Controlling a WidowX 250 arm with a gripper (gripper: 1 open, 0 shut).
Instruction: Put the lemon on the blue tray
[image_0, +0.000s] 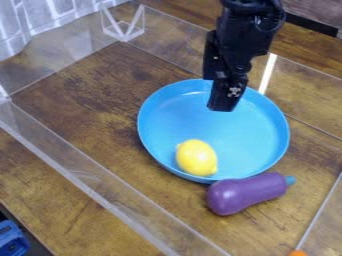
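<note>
Smooth glossy yellow lemon (197, 157) lying inside round shallow blue tray (254, 108) near its front rim, black gripper (225, 97) above, fingers apart and empty, purple eggplant (247, 192) on wood-grain table (80, 110)

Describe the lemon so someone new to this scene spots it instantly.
Find the big round blue tray in the middle of the wooden table. The lemon lies inside it near the front rim. It is small, bright yellow and oval, unlike the purple eggplant just outside the tray.
</note>
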